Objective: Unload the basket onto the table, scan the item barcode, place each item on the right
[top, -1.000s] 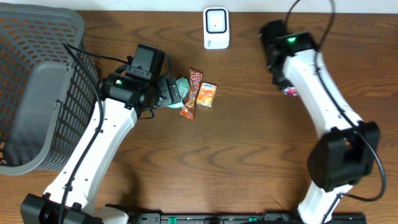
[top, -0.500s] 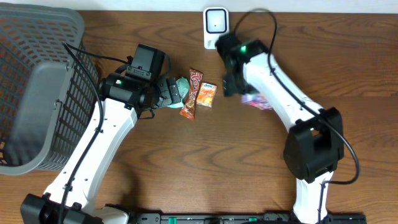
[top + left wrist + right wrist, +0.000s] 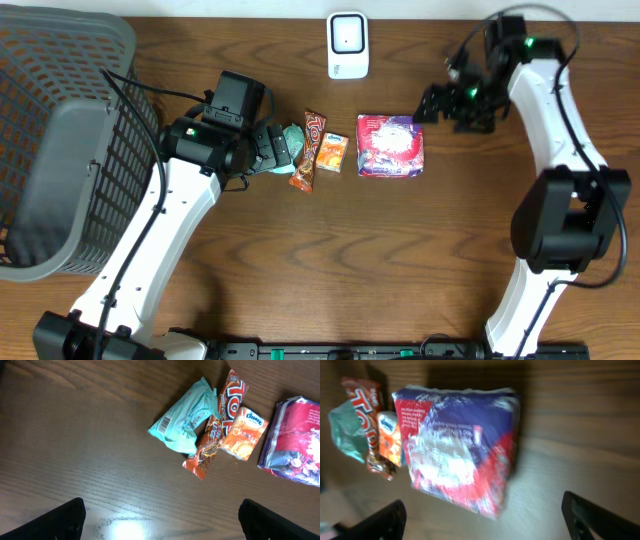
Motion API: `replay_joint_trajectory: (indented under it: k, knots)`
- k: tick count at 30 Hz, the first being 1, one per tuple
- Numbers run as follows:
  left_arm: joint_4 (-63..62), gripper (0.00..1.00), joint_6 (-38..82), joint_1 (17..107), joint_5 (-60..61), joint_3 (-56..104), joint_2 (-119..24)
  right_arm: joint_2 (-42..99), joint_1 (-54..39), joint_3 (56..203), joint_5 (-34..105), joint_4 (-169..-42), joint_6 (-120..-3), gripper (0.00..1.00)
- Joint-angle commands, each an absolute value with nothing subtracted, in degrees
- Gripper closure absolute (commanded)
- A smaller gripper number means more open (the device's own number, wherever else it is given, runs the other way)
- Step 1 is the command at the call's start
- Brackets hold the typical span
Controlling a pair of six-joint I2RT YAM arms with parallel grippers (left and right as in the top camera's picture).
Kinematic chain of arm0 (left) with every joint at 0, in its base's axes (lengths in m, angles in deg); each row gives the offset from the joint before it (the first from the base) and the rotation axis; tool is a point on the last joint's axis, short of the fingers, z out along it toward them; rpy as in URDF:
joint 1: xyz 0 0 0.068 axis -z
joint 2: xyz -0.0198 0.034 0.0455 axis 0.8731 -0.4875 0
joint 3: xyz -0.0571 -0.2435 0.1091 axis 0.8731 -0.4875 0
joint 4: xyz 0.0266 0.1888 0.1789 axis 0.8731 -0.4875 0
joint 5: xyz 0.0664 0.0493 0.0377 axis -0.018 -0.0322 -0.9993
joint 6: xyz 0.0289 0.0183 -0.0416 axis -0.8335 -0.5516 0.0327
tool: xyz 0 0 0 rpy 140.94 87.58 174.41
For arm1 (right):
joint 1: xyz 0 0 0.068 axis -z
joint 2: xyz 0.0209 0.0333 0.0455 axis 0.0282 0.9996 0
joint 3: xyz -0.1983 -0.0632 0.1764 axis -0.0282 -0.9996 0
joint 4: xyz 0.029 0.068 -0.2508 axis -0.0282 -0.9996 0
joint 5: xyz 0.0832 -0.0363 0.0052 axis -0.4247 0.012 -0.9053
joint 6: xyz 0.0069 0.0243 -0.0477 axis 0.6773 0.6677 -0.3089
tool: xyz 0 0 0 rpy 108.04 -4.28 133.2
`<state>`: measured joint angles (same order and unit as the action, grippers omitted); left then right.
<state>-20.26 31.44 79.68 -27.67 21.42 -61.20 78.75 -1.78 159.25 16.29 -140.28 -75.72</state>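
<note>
Black fingers [image 3: 380, 522] of the right gripper [image 3: 430, 104] stand wide apart with nothing between them. They hang over the wood just beside the far right corner of a red-and-purple snack package [image 3: 390, 146], and whether a tip touches the wrapper cannot be told. The package lies flat on the wooden table [image 3: 400, 260], printed face up, in front of the white scanner [image 3: 348, 45] and a little to its right, well apart from it. The wrist view shows it blurred, so no barcode can be made out. Just left of the package sits a small orange tissue pack [image 3: 333, 152], touching a red-orange candy bar [image 3: 309, 150] that lies lengthwise beside it. A teal packet [image 3: 291, 140] leans against the bar's other side, and the left wrist view shows a barcode on its end. The left gripper [image 3: 283, 148] hovers right at that teal packet with its fingers [image 3: 55, 520] also spread fully and holding nothing; in its own camera the three small items and the package's edge lie ahead of the tips, not between them. Farther out, at the table's left edge, stands a grey mesh basket [image 3: 60, 100]. The scanner stands at the far edge of the table, midway between the two arms.
</note>
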Motion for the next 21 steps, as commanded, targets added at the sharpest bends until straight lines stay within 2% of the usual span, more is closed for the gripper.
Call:
replay_joint_trajectory:
  k: [1,3,6,8,9,11,12,17,21]
  knots:
    - [-20.4,0.02,32.2,79.5,-28.2,21.3,-61.4,81.1,-3.0,147.8,3.0,-132.7,-80.1,0.06]
    - [-20.4,0.02,32.2,79.5,-28.2,21.3,-61.4,81.1,-3.7,143.2,2.3,-127.5,-78.8,0.11]
    - [-20.4,0.02,32.2,79.5,-28.2,21.3,-61.4,81.1,-4.8,137.8,2.5,-120.0,-74.6,0.23]
    - [-20.4,0.02,32.2,79.5,-28.2,21.3,-61.4,81.1,-5.2,136.0,2.5,-116.9,-72.3,0.47]
    - [-20.4,0.02,32.2,79.5,-28.2,21.3,-61.4,81.1,-5.3,135.9,2.5,-116.4,-71.5,0.67]
    - [-20.4,0.03,32.2,79.5,-28.2,21.3,-61.4,80.9,-5.4,137.2,2.5,-116.2,-70.4,0.91]
    - [-20.4,0.02,32.2,79.5,-28.2,21.3,-61.4,80.9,-5.4,138.1,2.5,-116.5,-69.6,0.99]
    - [-20.4,0.02,32.2,79.5,-28.2,21.3,-61.4,79.2,-5.4,151.3,2.5,-121.4,-66.8,0.99]
    - [-20.4,0.02,32.2,79.5,-28.2,21.3,-61.4,79.1,-5.7,160.6,2.3,-117.4,-60.0,0.99]
